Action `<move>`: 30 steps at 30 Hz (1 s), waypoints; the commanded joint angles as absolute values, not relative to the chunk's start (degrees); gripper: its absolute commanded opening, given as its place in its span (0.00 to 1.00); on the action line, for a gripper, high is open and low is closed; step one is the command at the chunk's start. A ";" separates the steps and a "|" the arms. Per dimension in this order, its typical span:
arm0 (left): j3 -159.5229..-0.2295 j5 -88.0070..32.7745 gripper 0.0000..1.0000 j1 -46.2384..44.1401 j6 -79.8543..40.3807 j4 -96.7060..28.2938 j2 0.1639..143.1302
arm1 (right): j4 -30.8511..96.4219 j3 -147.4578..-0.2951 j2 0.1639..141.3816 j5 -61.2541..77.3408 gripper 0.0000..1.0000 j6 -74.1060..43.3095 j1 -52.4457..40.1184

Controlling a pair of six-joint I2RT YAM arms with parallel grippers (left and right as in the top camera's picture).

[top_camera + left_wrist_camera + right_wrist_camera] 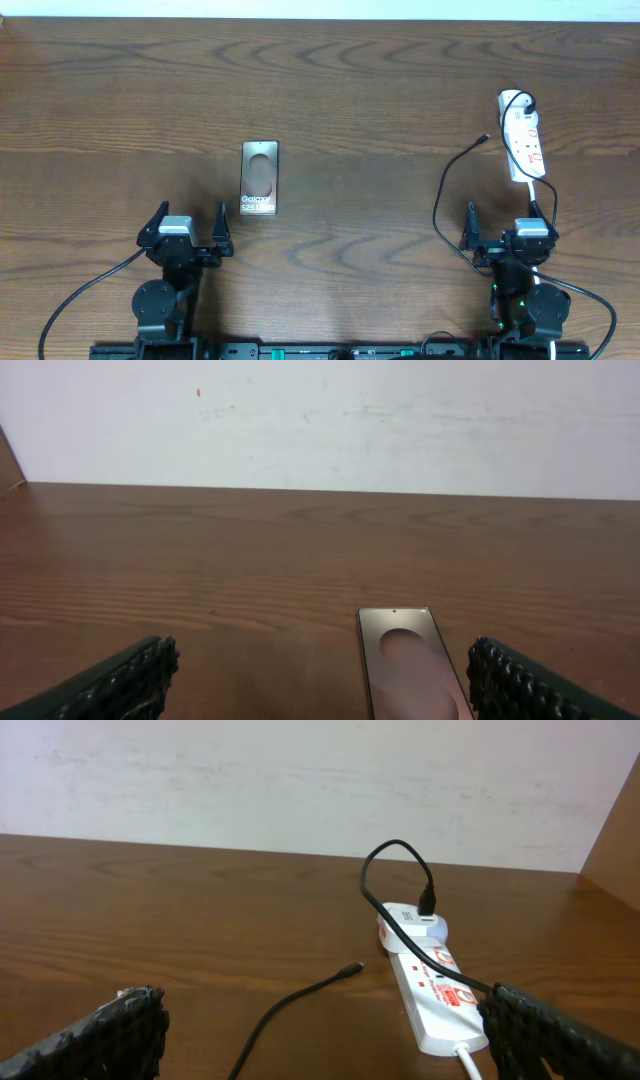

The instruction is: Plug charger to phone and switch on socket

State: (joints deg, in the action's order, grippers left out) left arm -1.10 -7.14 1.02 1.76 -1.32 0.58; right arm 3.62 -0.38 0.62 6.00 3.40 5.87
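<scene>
Phone [260, 179] and socket [524, 134] lie long-axis front-to-back (charger [300, 992] tip free) — left and right jaws gape, empty.

Setting: a robot lab bench, by my reckoning. Wood-grain table [330, 80]; plain white wall [400, 420] behind; my left arm [165, 290] and right arm [525, 295] mounted at one edge.

We count one phone [259, 179] on one tabletop [350, 80]. Well to the phone's right, we count one socket [523, 140] and one charger [437, 208]. We count two tools: the left tool [192, 210] near the phone, the right tool [503, 210] well apart from it.
</scene>
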 commanded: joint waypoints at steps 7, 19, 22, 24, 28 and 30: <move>-0.23 -7.29 0.94 0.89 2.55 -3.38 0.21 | 3.75 -0.30 0.38 6.37 0.99 3.51 5.54; -0.23 -7.29 0.94 0.89 2.55 -3.38 0.21 | 3.75 -0.30 0.38 6.37 0.99 3.51 5.54; -0.23 -7.27 0.94 0.89 2.57 -3.36 0.21 | 3.75 -0.30 0.38 6.37 0.99 3.51 5.54; -0.23 -7.27 0.94 0.89 2.57 -3.36 0.21 | 3.75 -0.30 0.38 6.37 0.99 3.51 5.54; -0.23 -6.26 0.94 0.89 2.59 -3.36 0.21 | 3.75 -0.30 0.38 6.37 0.99 3.51 5.54; -0.23 -3.40 0.94 0.89 2.57 -3.11 0.21 | 3.75 -0.30 0.38 6.37 0.99 3.51 5.54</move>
